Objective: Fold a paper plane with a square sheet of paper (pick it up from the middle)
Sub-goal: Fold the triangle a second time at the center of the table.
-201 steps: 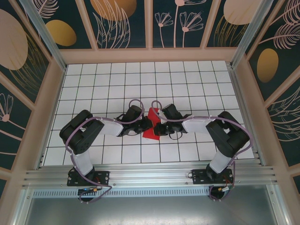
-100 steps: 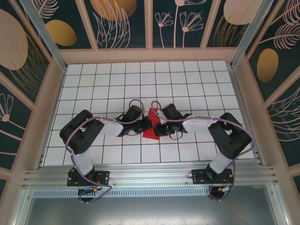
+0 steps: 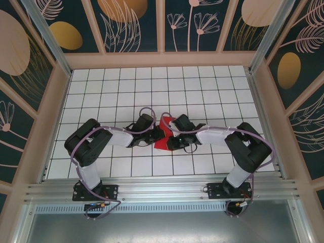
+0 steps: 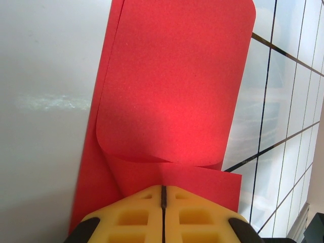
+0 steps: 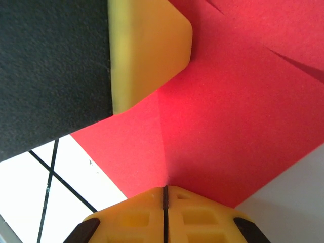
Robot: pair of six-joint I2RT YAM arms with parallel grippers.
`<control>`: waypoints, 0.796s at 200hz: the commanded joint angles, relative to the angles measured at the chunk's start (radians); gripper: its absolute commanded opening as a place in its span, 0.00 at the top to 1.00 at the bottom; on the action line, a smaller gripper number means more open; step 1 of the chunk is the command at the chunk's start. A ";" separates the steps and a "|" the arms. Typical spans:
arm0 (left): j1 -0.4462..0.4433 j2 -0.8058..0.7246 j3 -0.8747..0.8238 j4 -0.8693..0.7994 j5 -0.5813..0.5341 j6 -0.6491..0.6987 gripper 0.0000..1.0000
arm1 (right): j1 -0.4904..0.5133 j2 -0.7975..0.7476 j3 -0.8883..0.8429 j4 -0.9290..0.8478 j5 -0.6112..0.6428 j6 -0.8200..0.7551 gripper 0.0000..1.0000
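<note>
Left gripper (image 4: 163, 188): yellow jaws pressed together with only a thin seam between them, pinching an edge of the square sheet of paper (image 4: 172, 91). In the left wrist view an upper layer of the red sheet curls over a flat lower layer, its fold soft and rounded, not creased flat.

Right gripper (image 5: 165, 189): jaws likewise pressed together, pinching a corner of the same sheet. A sharp crease runs up the paper from the seam between the jaws. One yellow finger (image 5: 147, 50) of the left gripper lies against the paper just beyond.

Top view: both arms reach inward and meet over the sheet, grippers facing each other. The sheet sits midway between the left and right edges of the white gridded desk (image 3: 126, 91), slightly toward the near edge.
</note>
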 commanded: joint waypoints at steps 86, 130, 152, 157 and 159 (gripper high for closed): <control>0.001 0.029 -0.006 -0.095 -0.051 0.037 0.94 | -0.007 -0.007 -0.041 -0.013 -0.030 0.032 0.90; 0.002 0.028 -0.005 -0.094 -0.050 0.037 0.94 | -0.024 -0.030 -0.029 0.041 -0.142 0.093 0.89; 0.001 0.027 -0.004 -0.095 -0.049 0.037 0.94 | -0.040 -0.026 -0.031 0.054 -0.159 0.111 0.89; 0.001 0.027 -0.004 -0.096 -0.049 0.038 0.94 | -0.044 -0.029 -0.031 0.055 -0.165 0.115 0.89; 0.001 0.026 -0.004 -0.096 -0.048 0.038 0.94 | -0.044 -0.031 -0.031 0.055 -0.165 0.116 0.89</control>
